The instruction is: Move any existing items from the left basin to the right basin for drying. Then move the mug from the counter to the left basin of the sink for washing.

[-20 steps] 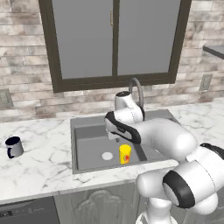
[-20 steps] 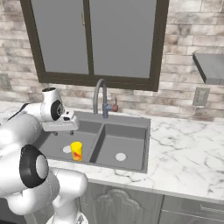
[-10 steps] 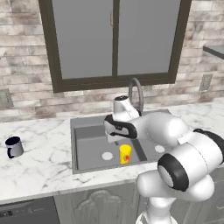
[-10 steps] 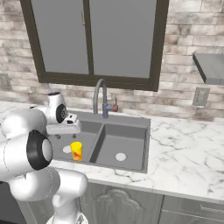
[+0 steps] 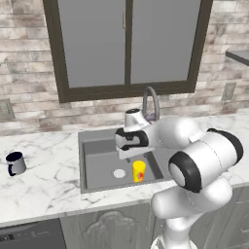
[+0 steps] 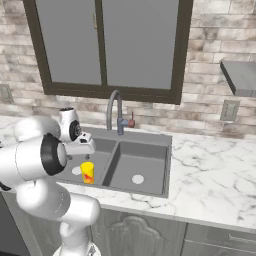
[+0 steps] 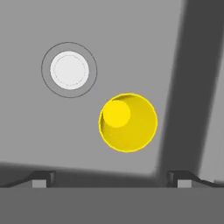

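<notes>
A: Starting nearest the base, what sits by the sink (image 5: 92, 138)?

B: The white marble-look counter (image 5: 44, 182) runs along the sink's front edge. The grey mug (image 5: 16, 163) with its dark rim stands upright on it, well to the left of the sink, handle turned toward the left.

A: And inside the sink?

B: The yellow cup (image 5: 139, 171) with the red-orange mark stands upright in the left basin (image 5: 99, 165), toward the basin's front right, close to the central divider. The round pale drain (image 5: 119, 173) lies just to the cup's left, apart from it. In the hand view the cup (image 7: 127, 122) is seen straight from above, open mouth up, with the drain (image 7: 69, 70) up and to its left.

A: The gripper?

B: The gripper (image 7: 111, 178) hangs above the left basin, over the cup, its two fingertips (image 7: 43, 177) spread wide and holding nothing. The cup lies between their lines but lower down, untouched.

A: Further back?

B: The right basin (image 6: 140, 167) lies beyond the divider with its own drain (image 6: 138, 179). The curved steel faucet (image 6: 114, 111) rises at the sink's back edge, and a dark-framed window (image 6: 105, 47) sits in the brick wall behind it.
</notes>
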